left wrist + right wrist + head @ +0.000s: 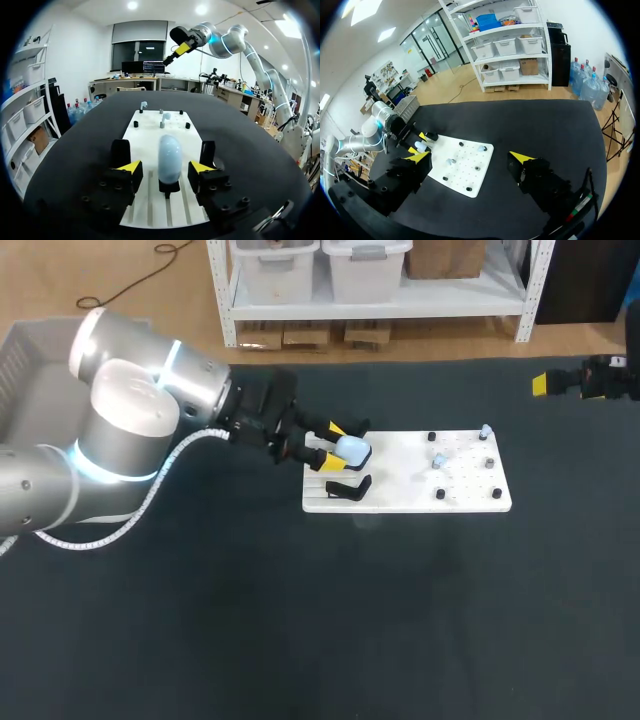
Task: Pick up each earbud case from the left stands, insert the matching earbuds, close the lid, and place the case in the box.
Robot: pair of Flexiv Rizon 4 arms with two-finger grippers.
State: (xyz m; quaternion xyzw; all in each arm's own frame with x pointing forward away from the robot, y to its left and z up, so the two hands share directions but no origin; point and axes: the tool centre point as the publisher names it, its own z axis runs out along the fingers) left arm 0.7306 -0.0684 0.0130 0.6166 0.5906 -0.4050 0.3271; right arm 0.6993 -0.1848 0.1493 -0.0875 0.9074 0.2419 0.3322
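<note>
A pale blue earbud case (353, 449) stands upright on a black stand (169, 187) at the left end of the white board (400, 495). My left gripper (335, 443) is open around it: in the left wrist view the case (170, 159) sits midway in the gripper (166, 169), with a gap to each fingertip. A second black stand (347, 487) beside it is bare. Two pale earbuds (438, 461) (485, 430) sit on pegs further right on the board. My right gripper (560, 382) hangs open at the far right, high above the table (470, 160).
Small black pegs (440, 494) dot the right half of the board. A grey crate (25, 350) stands off the table's left edge. Dark table surface (350, 620) stretches in front of the board.
</note>
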